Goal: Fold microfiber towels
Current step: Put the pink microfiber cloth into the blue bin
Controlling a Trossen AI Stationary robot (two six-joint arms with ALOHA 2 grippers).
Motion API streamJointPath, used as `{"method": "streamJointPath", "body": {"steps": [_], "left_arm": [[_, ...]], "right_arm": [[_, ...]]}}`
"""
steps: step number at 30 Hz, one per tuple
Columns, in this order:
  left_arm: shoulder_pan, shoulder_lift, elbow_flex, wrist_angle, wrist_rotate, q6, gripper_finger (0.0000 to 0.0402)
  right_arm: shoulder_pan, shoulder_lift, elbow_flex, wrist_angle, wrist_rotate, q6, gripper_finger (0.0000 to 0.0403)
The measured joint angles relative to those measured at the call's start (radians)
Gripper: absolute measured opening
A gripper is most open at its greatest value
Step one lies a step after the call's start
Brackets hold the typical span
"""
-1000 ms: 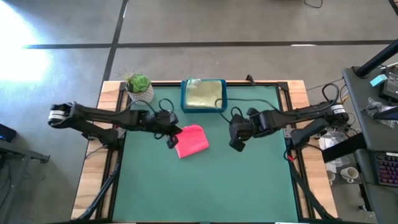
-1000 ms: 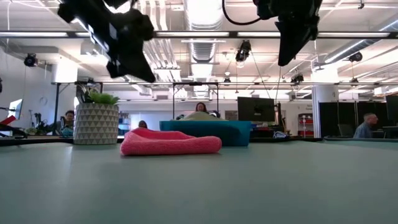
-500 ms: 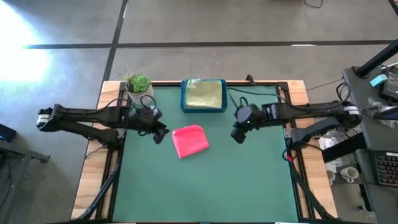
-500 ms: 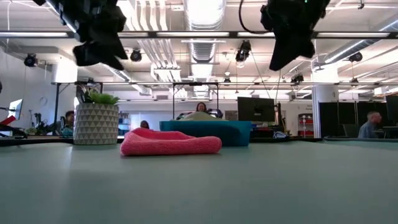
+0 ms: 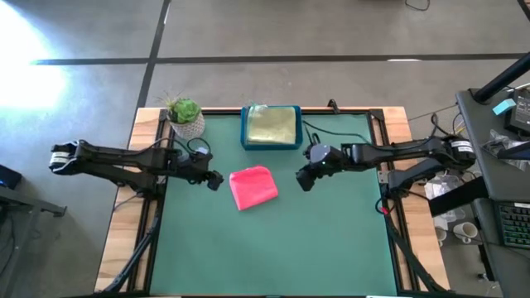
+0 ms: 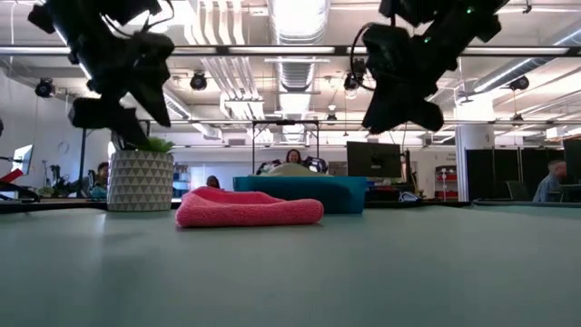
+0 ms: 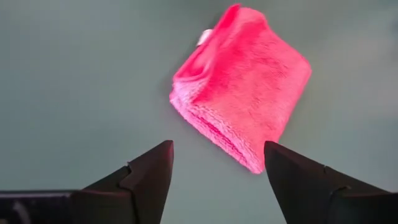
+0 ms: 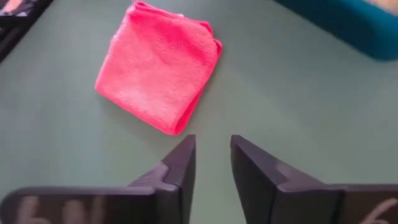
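Observation:
A hot pink microfiber towel [image 5: 253, 187], folded into a small square, lies flat on the green table mat, a little back of its middle. It also shows in the wrist views [image 7: 245, 87] [image 8: 158, 65]. My left gripper [image 5: 214, 180] hovers open just left of the towel, clear of it, and its fingers [image 7: 217, 152] point down at the towel's near corner. My right gripper [image 5: 303, 180] hovers to the towel's right, above the mat, with a narrow gap between its fingers [image 8: 212, 146] and nothing in it. A yellow towel [image 5: 272, 124] lies in the blue tray [image 5: 245, 128].
The blue tray stands at the middle of the far edge, behind the pink towel [image 6: 250, 209]. A potted plant [image 5: 185, 117] stands at the far left corner. Cables run along the far right of the mat. The near half of the mat [image 5: 273, 248] is bare.
My left gripper has opened part way, rolled and drawn back toward the table's left edge. My right gripper has sunk and come toward the towel from the right, tipping down. The towel has stayed folded in place.

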Motion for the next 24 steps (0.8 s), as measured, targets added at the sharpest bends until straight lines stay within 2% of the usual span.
{"method": "streamJointPath", "body": {"steps": [5, 10, 19, 24], "left_arm": [[0.001, 0.004, -0.075, 0.087, 0.0, -0.137, 0.0235], [0.004, 0.028, -0.133, 0.217, -0.001, -0.147, 0.0235], [0.005, 0.184, -0.197, 0.395, -0.009, -0.196, 0.0235], [0.006, 0.289, -0.203, 0.516, -0.01, -0.198, 0.0235]], "right_arm": [[-0.027, 0.071, 0.0, 0.043, -0.036, 0.014, 0.0133], [-0.055, 0.144, 0.0, 0.173, -0.07, 0.015, 0.016], [-0.099, 0.306, 0.001, 0.439, -0.102, 0.079, 0.0152], [-0.104, 0.397, 0.032, 0.51, -0.12, 0.118, 0.0145]]}}
